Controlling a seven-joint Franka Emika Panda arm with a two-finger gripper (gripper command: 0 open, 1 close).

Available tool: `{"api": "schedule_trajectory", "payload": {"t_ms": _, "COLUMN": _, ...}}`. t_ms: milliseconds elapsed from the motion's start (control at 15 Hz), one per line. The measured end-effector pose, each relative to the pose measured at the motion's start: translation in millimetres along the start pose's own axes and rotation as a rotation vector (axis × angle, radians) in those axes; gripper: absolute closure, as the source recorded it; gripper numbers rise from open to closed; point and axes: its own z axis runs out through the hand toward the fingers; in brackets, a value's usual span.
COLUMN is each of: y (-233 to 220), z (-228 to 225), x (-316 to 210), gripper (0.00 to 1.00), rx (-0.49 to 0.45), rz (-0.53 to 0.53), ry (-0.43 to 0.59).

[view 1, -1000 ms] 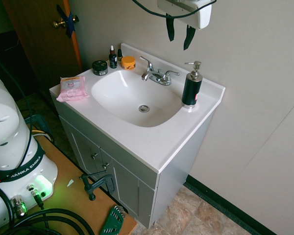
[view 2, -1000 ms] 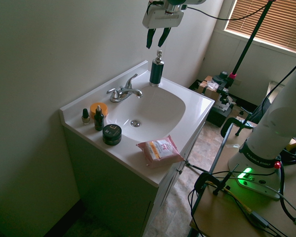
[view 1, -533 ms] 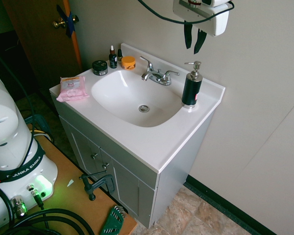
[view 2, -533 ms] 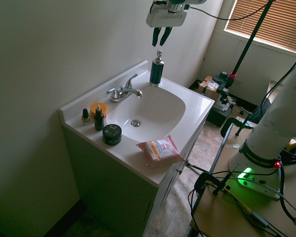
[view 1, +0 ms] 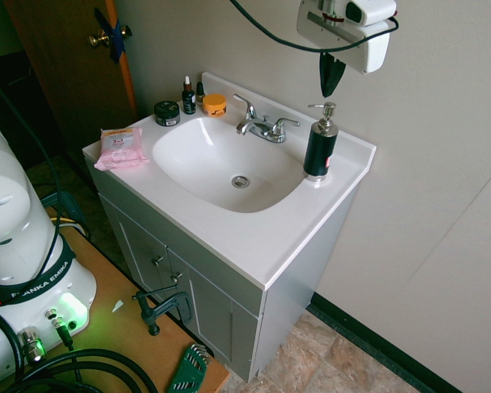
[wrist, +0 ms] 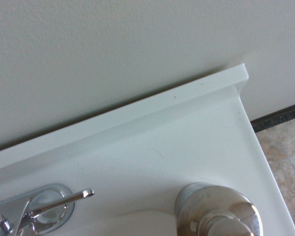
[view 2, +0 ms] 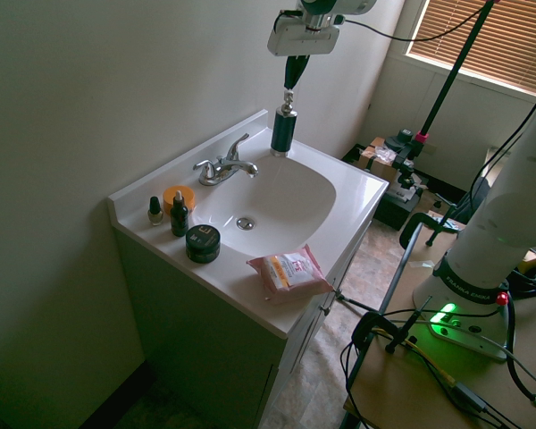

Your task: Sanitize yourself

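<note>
The counter [view 1: 254, 246] carries a sink [view 1: 221, 160] with an empty basin. At about 3 o'clock of the basin stands the pump bottle [view 1: 319, 147], probably rigid, top-heavy and slick; its contents can't be seen. I'd press its silver pump head [wrist: 219, 216] straight down, not grip it. The gripper [view 1: 331, 75] hangs directly above it, fingers pinched together, holding nothing.

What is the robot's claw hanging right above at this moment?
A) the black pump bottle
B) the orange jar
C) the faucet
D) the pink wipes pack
A: the gripper, fingers pressed together, points straight down at the silver top of the black pump bottle on the vanity's back corner.
</note>
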Motion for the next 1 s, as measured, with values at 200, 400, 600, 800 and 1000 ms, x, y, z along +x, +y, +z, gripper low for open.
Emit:
{"api": "schedule_trajectory", "payload": {"t_ms": 200, "y": 5, "z": -1, "x": 6, "gripper": 1.0, "rx": -0.001, "rz": 0.013, "ry": 0.002}}
{"api": "schedule_trajectory", "payload": {"t_ms": 400, "y": 14, "z": 3, "x": 11, "gripper": 1.0, "rx": -0.013, "rz": 0.026, "ry": -0.004}}
{"api": "schedule_trajectory", "payload": {"t_ms": 600, "y": 16, "z": 14, "x": 8, "gripper": 1.0, "rx": -0.025, "rz": 0.02, "ry": -0.015}}
{"api": "schedule_trajectory", "payload": {"t_ms": 800, "y": 15, "z": 15, "x": 6, "gripper": 1.0, "rx": -0.025, "rz": 0.018, "ry": -0.016}}
{"api": "schedule_trajectory", "payload": {"t_ms": 1000, "y": 16, "z": 21, "x": 6, "gripper": 1.0, "rx": -0.028, "rz": 0.019, "ry": -0.017}}
